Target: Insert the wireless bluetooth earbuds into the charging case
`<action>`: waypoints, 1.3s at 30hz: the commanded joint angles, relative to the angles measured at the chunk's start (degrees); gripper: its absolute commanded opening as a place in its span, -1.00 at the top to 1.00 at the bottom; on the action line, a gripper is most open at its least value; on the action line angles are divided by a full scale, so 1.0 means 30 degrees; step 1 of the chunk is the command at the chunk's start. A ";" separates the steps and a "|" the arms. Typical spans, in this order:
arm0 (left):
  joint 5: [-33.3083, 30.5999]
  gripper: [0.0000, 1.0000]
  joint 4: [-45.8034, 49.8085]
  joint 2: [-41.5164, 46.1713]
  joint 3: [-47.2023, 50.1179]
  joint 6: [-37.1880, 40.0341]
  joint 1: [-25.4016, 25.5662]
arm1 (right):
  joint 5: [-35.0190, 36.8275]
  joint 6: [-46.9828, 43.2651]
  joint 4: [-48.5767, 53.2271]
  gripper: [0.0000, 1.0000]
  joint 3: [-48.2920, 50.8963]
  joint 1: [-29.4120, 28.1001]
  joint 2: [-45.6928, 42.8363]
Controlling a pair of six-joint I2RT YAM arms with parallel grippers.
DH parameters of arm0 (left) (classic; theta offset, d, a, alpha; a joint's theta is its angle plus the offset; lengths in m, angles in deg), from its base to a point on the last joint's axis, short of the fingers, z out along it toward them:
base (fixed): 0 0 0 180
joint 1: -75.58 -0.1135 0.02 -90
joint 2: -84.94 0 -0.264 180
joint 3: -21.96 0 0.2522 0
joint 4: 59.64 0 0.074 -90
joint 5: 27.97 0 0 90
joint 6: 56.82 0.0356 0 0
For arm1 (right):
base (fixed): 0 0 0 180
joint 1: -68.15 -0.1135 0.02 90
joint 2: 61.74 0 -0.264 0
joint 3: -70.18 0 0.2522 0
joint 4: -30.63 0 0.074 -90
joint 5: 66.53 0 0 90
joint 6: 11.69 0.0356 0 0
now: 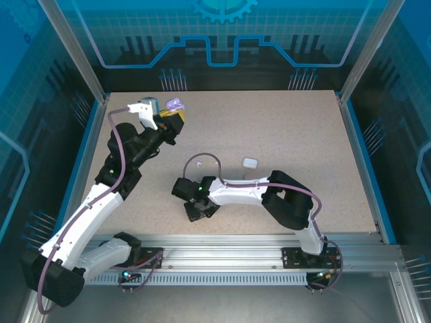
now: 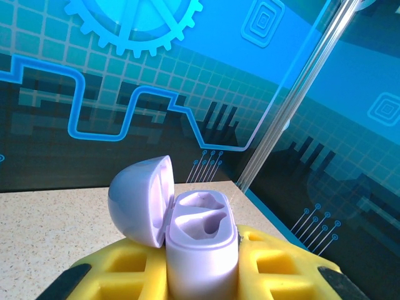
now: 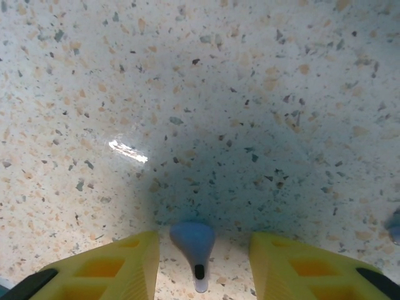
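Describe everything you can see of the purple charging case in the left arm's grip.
The charging case is pale purple, smooth and glossy like plastic, with rounded corners. Its domed lid is hinged open and tipped back to one side. The two moulded wells in the body look empty. It stands upright, clamped between the yellow fingers of the left end effector, over the far left part of the table. Nothing else touches it.

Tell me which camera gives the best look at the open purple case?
The left wrist view: the purple case sits close up, lid flipped open, both sockets empty, clamped between yellow fingers. The top view shows it as a small purple shape at the left end effector.
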 commanded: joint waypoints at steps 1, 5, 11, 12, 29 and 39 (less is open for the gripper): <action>0.0342 1.00 -0.0880 0.0311 0.0191 -0.0299 -0.0158 | 0.0981 0.0216 0.1225 0.16 -0.0888 -0.0441 0.0870; 0.0282 1.00 -0.0936 0.0335 0.0239 -0.0341 -0.0147 | 0.1836 0.0296 0.2380 0.20 -0.1904 -0.0821 0.1600; 0.0286 1.00 -0.0953 0.0392 0.0268 -0.0357 -0.0151 | 0.2324 0.0792 0.2957 0.26 -0.2522 -0.1044 0.2253; 0.0276 1.00 -0.0968 0.0393 0.0283 -0.0380 -0.0151 | 0.2375 0.0869 0.2970 0.27 -0.2562 -0.1038 0.2304; 0.0302 1.00 -0.0996 0.0477 0.0407 -0.0382 -0.0152 | 0.2716 0.1057 0.3082 0.49 -0.2744 -0.0979 0.2776; 0.0415 1.00 -0.1002 0.0479 0.0346 -0.0498 -0.0151 | 0.3276 0.1147 0.2578 0.67 -0.1626 -0.0912 0.1479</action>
